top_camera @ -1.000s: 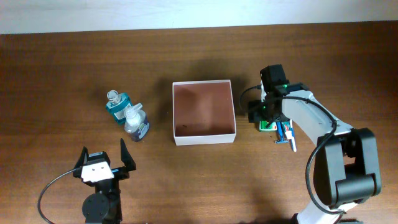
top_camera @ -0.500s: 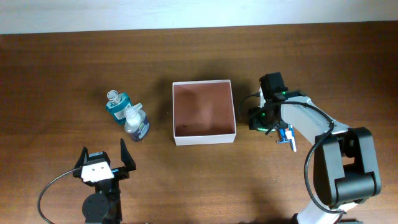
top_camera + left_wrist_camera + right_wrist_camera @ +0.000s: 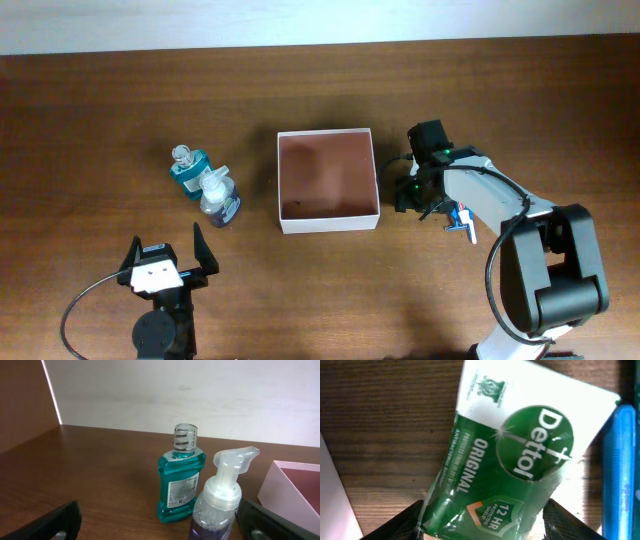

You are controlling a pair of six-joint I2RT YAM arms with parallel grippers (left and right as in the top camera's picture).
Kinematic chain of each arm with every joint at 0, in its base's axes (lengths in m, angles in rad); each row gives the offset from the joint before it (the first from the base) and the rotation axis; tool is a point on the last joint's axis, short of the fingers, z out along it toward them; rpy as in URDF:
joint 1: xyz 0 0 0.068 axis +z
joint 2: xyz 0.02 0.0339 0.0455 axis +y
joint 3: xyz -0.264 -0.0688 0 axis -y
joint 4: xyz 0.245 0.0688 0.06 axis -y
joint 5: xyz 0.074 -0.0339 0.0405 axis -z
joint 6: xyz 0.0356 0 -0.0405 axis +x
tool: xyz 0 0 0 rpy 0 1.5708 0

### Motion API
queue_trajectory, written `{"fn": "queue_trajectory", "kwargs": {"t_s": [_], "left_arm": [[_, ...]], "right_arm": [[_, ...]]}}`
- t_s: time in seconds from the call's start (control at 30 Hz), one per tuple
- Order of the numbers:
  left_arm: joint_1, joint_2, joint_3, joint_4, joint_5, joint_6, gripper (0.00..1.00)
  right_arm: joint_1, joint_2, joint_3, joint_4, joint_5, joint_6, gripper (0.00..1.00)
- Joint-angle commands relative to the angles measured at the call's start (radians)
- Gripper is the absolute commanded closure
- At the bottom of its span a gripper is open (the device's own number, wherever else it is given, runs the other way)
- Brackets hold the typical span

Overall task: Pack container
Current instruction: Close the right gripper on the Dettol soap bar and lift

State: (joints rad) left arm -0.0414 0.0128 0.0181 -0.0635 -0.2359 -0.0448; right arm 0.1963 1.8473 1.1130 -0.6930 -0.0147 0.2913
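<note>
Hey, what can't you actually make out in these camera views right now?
Dettol packet: overhead, mostly hidden under the right arm; right wrist view, lower end cut off by the frame.
Blue item: right wrist, cut by the bottom edge; overhead, too small to name.
Right gripper: whether its fingers press the packet, unclear.

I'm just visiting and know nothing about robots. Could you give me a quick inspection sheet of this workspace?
Surface: brown wooden table.
Job's things: container, nothing seen inside; Dettol soap pack, mouthwash bottle, pump bottle outside it.
Clutter: blue item beside the soap pack.
Grippers: left gripper open, empty; right gripper straddles the soap pack, grip unclear.
Cables: black cable by the left arm.
Surroundings: white wall.
</note>
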Motion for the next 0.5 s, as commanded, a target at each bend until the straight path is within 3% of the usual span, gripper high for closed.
{"fn": "queue_trajectory", "kwargs": {"t_s": [0.0, 0.47], "left_arm": [[0.005, -0.006, -0.009, 0.002, 0.011, 0.016, 0.01], [0.005, -0.006, -0.009, 0.002, 0.011, 0.016, 0.01]], "right_arm": [[0.006, 0.013, -0.012, -0.003, 0.027, 0.063, 0.33], [0.006, 0.013, -0.014, 0.004, 0.106, 0.061, 0.33]]}}
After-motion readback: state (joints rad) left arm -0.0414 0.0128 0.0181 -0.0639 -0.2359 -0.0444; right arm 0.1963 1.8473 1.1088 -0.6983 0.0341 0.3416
